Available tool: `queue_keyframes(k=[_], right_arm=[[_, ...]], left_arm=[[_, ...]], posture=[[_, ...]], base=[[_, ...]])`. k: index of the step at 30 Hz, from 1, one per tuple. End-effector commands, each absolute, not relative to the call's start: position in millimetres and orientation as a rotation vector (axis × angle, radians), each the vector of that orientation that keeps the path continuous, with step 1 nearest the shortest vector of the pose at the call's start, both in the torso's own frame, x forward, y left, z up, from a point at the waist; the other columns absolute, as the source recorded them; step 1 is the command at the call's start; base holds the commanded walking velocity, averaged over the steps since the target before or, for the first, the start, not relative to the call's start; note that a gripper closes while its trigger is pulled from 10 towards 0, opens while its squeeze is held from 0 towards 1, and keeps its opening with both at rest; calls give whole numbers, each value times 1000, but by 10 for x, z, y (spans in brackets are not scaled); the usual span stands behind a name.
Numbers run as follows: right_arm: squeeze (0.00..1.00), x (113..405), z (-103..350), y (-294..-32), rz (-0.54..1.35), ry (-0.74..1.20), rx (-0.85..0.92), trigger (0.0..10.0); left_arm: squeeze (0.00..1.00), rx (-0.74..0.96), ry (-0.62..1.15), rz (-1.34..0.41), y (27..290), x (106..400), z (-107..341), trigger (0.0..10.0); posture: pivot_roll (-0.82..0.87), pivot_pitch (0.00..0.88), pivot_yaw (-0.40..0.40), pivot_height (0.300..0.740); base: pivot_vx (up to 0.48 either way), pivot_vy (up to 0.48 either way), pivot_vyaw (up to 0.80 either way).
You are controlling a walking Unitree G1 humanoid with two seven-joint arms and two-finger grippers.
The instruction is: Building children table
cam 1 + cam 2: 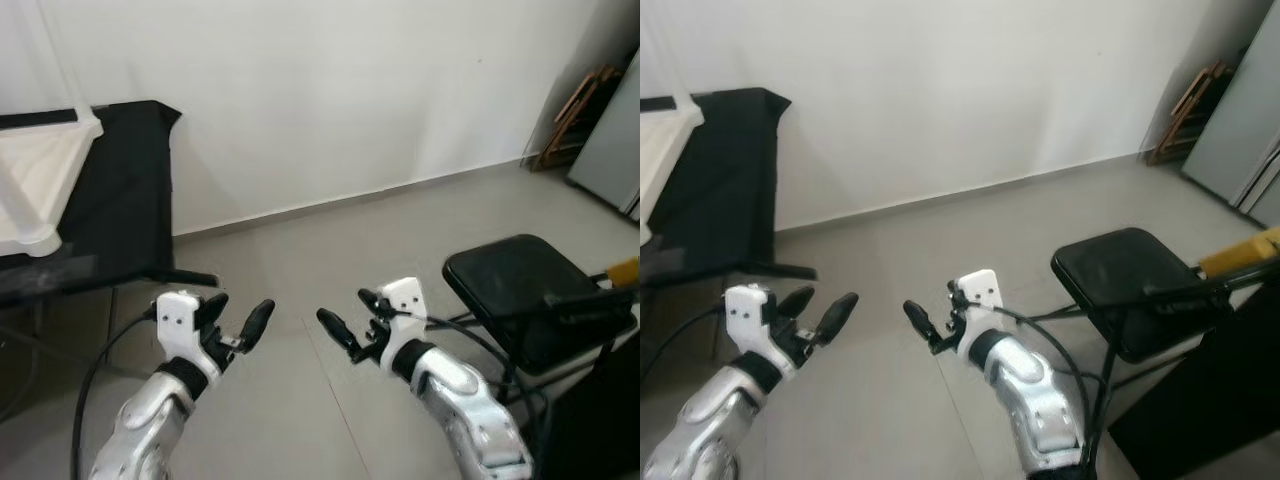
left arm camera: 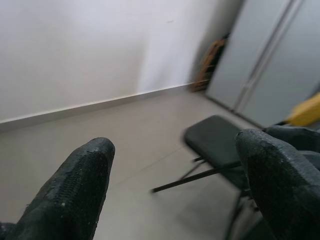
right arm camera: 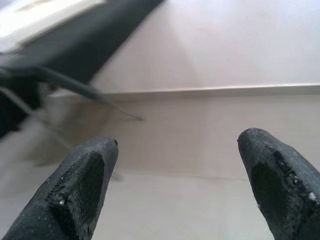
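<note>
A white table part [image 1: 38, 170] with a round leg end lies on a black-draped stand [image 1: 125, 195] at the far left, against the wall. Its edge also shows in the right eye view as a white table part [image 1: 662, 140]. Both arms are held out low over the grey floor, the left one by the right end of the stand. My left gripper [image 1: 240, 312] is open and holds nothing. My right gripper [image 1: 348, 312] faces it, open and empty too. The wrist views show the left gripper [image 2: 175, 185] and the right gripper [image 3: 177, 185] with wide gaps between the fingers.
A black padded stool [image 1: 520, 295] on thin metal legs stands at the right, with a yellow object [image 1: 622, 268] beside it. A grey cabinet [image 1: 610, 150] and a folded wooden frame [image 1: 575, 115] fill the far right corner. Bare floor lies ahead up to the white wall.
</note>
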State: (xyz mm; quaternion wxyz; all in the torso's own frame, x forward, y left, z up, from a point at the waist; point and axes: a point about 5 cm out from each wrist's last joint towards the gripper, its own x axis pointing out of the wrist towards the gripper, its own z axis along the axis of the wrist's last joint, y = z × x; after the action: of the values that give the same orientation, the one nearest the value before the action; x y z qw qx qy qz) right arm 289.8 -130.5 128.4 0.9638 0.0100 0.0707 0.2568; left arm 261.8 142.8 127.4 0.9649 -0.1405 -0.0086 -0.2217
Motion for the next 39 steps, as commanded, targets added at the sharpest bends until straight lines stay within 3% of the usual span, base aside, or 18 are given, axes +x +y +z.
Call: queue_keyframes(k=[1,15,39], right_arm=[[0,2892,1298,-1256,530,131,16,10000],[0,2913,1314,-1252,523,124,-10,10000],[0,2929,1324,-1238,528,124,-15,10000]], left_arm=[[0,-283,-6,-427,1484,2613,1262,10000],[0,-323,5,-435,1486,2623,1268,10000],[0,-333,-1,-441,1508,2643,1279,10000]], posture=[[-127,97,-8,740],[-130,106,-11,740],[-132,115,-8,740]], base=[[0,0,0],[0,0,0],[312,0,0]])
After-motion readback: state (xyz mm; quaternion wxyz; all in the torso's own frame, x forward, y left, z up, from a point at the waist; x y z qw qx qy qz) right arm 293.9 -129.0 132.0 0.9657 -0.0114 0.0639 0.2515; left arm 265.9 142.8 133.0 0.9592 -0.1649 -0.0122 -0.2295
